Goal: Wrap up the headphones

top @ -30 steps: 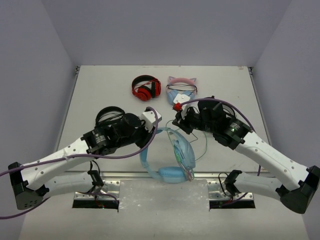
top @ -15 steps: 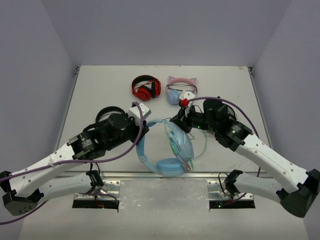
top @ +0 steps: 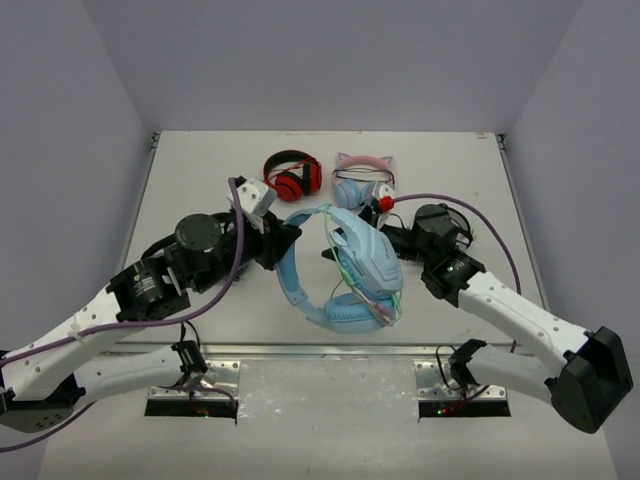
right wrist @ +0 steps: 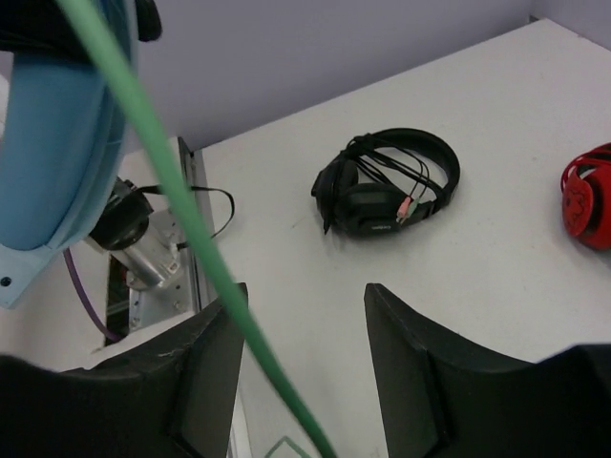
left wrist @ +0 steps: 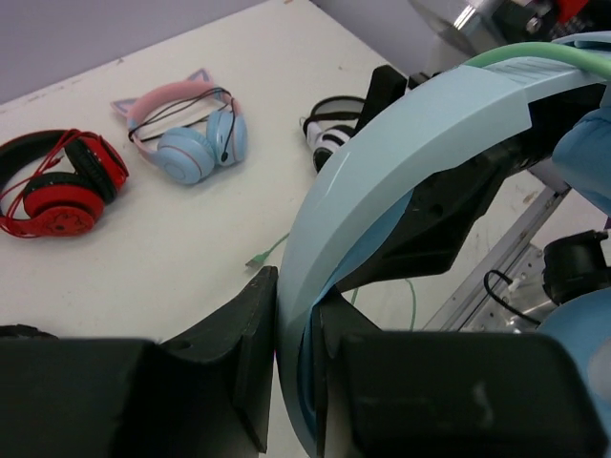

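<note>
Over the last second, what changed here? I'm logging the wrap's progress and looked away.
The headphones moved farther out from the robot, carried by the left gripper, which is shut on the headband. The right gripper shifted slightly to the left. It is open, with the mint-green cable running between its fingers. The red headphones and the cat-ear pair stayed put.

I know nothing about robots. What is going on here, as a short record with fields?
held item: large light-blue over-ear headphones
left fingers: shut on the wide headband
right fingers: open, gripping nothing
cable: thin mint-green cable, runs across between the right fingers, not pinched
lying by: red-and-black headphones, pale-blue headphones with pink cat ears, black headphones
surface: white table
</note>
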Robot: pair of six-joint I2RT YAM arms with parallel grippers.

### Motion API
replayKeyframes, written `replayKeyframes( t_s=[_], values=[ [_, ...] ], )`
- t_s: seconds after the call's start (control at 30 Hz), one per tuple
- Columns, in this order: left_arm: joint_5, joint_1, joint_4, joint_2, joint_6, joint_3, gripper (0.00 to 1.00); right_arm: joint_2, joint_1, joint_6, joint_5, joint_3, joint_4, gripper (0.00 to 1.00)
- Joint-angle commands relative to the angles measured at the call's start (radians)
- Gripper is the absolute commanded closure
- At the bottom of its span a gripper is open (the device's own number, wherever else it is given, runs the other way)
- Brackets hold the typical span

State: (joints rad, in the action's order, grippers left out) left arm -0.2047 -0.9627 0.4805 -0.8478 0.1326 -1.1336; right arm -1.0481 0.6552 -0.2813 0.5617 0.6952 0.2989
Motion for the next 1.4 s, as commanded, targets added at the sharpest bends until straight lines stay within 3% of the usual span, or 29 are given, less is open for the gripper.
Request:
replayKeyframes(
  t_s=[0.0,0.17,0.3,0.4,0.57,0.6,0.63,0.7,0.73,0.77,0.83,0.93,1.07,1.37],
  values=[
    [-0.035,-0.008,-0.145,0.029,0.071,-0.077,1.00,-0.047,-0.048,-0.131,0.133,-0.025,0.314,0.46],
    [-0.229,-0.008,-0.126,0.000,0.128,-0.167,1.00,-0.171,-0.055,-0.231,0.185,-0.048,0.469,0.48],
    [-0.477,-0.008,-0.068,-0.066,0.200,-0.268,1.00,-0.239,-0.052,-0.338,0.164,-0.092,0.577,0.59],
    [-0.619,-0.007,-0.016,-0.121,0.286,-0.344,1.00,-0.292,-0.039,-0.442,0.168,-0.147,0.757,0.60],
    [-0.687,-0.007,-0.022,-0.206,0.321,-0.397,1.00,-0.395,-0.002,-0.567,0.161,-0.190,1.042,0.62],
    [-0.694,-0.007,-0.029,-0.217,0.331,-0.402,1.00,-0.438,0.003,-0.608,0.161,-0.197,1.087,0.62],
    [-0.693,-0.007,-0.039,-0.229,0.335,-0.405,1.00,-0.457,0.006,-0.624,0.156,-0.195,1.117,0.52],
    [-0.700,-0.007,-0.034,-0.267,0.349,-0.423,1.00,-0.487,0.007,-0.639,0.135,-0.204,1.183,0.43],
    [-0.705,-0.007,-0.026,-0.281,0.351,-0.454,1.00,-0.497,0.007,-0.636,0.104,-0.209,1.189,0.33],
    [-0.716,-0.007,0.007,-0.312,0.352,-0.472,1.00,-0.492,0.007,-0.619,0.089,-0.214,1.154,0.18],
    [-0.723,-0.007,0.026,-0.335,0.354,-0.512,1.00,-0.460,0.007,-0.529,0.035,-0.200,0.992,0.10],
    [-0.725,-0.007,0.038,-0.327,0.358,-0.526,1.00,-0.444,0.007,-0.388,-0.043,-0.171,0.849,0.09],
    [-0.714,-0.007,0.052,-0.315,0.378,-0.534,1.00,-0.481,0.007,-0.335,-0.086,-0.142,0.792,0.09],
    [-0.661,-0.007,0.063,-0.295,0.449,-0.529,1.00,-0.728,0.015,-0.415,-0.034,0.009,0.819,0.10]
  ],
)
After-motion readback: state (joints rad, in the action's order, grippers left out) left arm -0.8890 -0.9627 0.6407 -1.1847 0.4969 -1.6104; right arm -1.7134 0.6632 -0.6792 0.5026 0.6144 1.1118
